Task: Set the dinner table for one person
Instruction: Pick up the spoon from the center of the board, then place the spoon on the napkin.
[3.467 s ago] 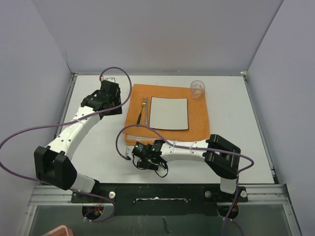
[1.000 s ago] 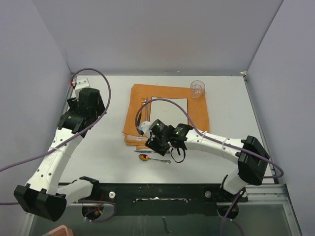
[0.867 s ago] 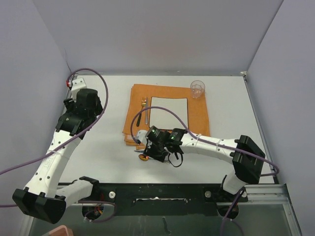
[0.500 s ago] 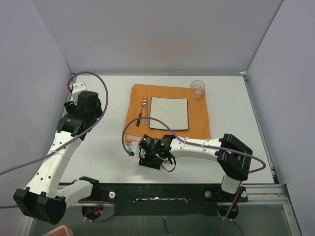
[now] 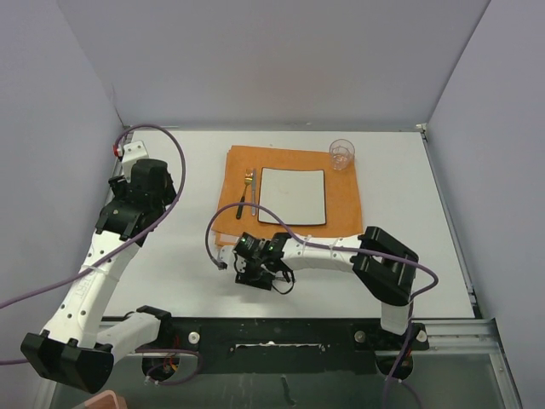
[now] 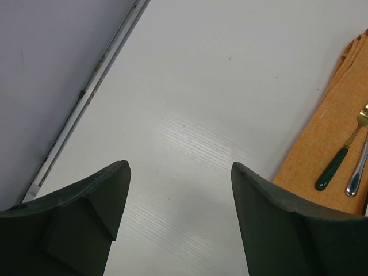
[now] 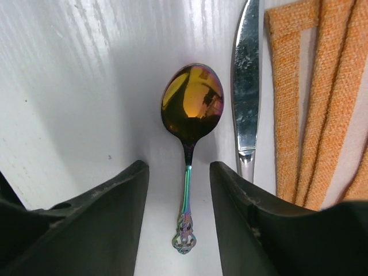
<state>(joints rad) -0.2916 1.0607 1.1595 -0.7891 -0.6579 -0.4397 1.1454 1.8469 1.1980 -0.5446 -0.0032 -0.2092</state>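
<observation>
Right arm folded low, right tool (image 7: 178, 168) spread astride the spoon (image 7: 192, 103) handle on the worktop (image 6: 218, 86), left tool (image 6: 179, 168) aloft, spread.

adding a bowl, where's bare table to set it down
Widest bare stretch of the dinner table: right of the orange cloth, out to the right edge, this side of the glass. Left of the cloth is bare, below the left gripper. Crowded: the cloth's near edge, with spoon, knife and right gripper.
</observation>
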